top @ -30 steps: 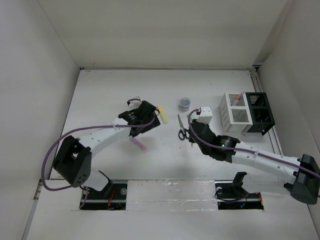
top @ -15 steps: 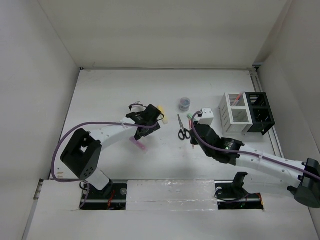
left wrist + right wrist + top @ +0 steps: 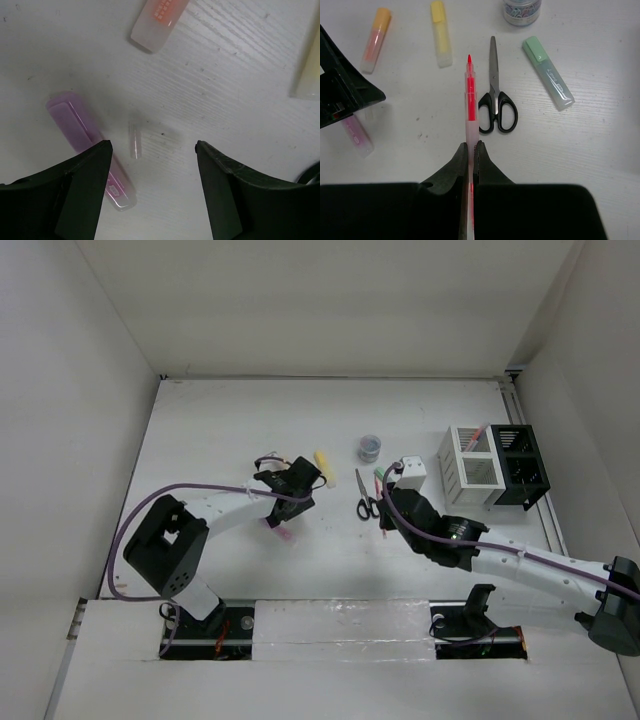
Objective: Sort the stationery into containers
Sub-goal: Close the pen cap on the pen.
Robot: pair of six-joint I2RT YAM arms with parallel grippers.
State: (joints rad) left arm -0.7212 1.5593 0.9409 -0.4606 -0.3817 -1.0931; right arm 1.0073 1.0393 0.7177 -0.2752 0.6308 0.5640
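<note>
Two mesh boxes stand touching at the right of the table (image 3: pixel 200 430): the white box (image 3: pixel 466 474), and the black box (image 3: pixel 523 470) on its right. A second orange-red pen (image 3: pixel 479 432) leans out of the white one.

The right gripper (image 3: pixel 470 146) has its jaws pinched tight on a thin orange-red pen (image 3: pixel 469 95). The pen has a clear barrel, red inside, and a pointed tip, and it is lifted above the table. Below it lie the black-handled scissors (image 3: pixel 494 95), blades closed and pointing away. To their right is the pale green highlighter (image 3: pixel 548 73), chunky and lying at an angle. A small grey round pot (image 3: pixel 521 10) sits beyond it, with specks of colour showing through its side.

The yellow highlighter (image 3: pixel 441 40) and the orange highlighter (image 3: pixel 376 39) lie apart from each other, left of the scissors.

The left gripper (image 3: pixel 152 147) hangs low over the table with its jaws well apart and nothing between them. The purple highlighter (image 3: pixel 90 150) is translucent pink-violet with a pale end. It lies flat, and its middle is partly behind the left finger (image 3: pixel 85 195).
</note>
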